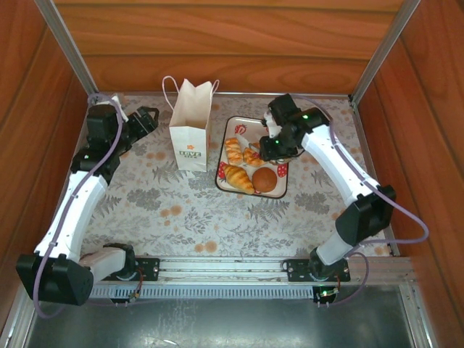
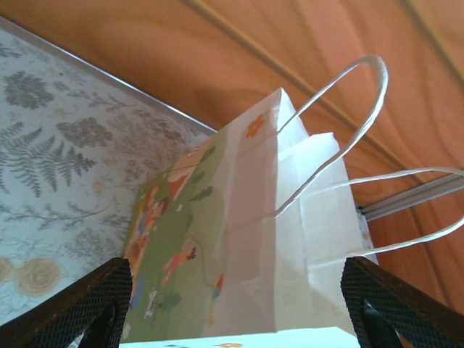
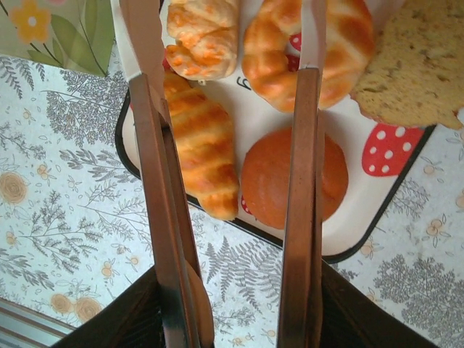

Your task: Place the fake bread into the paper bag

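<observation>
As we poise the right tool (image 1: pixel 275 145), clamped on tongs (image 3: pixel 301 181), above the fake bread (image 3: pixel 264 177) | step: pick | left tool (image 1: pixel 147 118): wide | next: pinch one.

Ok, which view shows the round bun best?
Right wrist: the round bun is close and large, a tong arm crossing it. Top external shows it small on the tray. Left wrist faces the paper bag.

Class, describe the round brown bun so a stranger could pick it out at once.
On the flowered table, right of the paper bag, lies a strawberry-print tray. The bun sits in its near right corner, beside the croissant; it alone is smooth, round and dark brown.
</observation>
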`<action>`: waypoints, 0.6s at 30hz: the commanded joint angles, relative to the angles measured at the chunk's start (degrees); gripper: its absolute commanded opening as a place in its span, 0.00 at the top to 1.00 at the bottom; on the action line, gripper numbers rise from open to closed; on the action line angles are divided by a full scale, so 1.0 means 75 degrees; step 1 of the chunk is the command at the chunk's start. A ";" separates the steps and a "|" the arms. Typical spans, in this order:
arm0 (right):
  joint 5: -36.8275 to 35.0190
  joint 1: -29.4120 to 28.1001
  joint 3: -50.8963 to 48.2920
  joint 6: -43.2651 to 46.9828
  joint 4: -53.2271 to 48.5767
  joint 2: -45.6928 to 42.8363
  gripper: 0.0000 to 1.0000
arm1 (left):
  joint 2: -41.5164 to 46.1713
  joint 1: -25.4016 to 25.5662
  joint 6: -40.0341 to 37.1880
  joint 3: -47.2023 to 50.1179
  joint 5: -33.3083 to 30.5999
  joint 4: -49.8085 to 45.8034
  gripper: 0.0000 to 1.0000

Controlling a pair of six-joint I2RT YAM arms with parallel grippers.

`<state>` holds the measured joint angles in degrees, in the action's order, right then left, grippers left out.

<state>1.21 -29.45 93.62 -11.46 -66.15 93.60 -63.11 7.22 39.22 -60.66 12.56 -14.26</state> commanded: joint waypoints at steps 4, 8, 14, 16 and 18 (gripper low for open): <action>-0.0431 -0.0534 0.0741 -0.0118 -0.0318 0.0822 0.52 | 0.0500 -0.0093 0.0226 0.0579 -0.0717 -0.0095 0.18; -0.0665 -0.0783 0.1132 -0.0064 -0.0571 0.1358 0.52 | 0.0845 -0.0096 0.0706 0.1340 -0.0817 0.0328 0.18; -0.0815 -0.0986 0.1700 -0.0006 -0.0919 0.2005 0.51 | 0.0931 -0.0138 0.0645 0.1317 -0.0788 0.0247 0.18; -0.0839 -0.1006 0.1769 -0.0006 -0.0963 0.2156 0.51 | 0.0918 -0.0132 0.0630 0.1297 -0.0743 0.0216 0.18; -0.0915 -0.1018 0.1865 -0.0018 -0.1050 0.2295 0.51 | 0.0925 -0.0141 0.0647 0.1324 -0.0746 0.0210 0.18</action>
<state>-3.90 -36.49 105.58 -11.62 -71.55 110.02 -56.82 6.59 43.57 -49.56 7.31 -13.28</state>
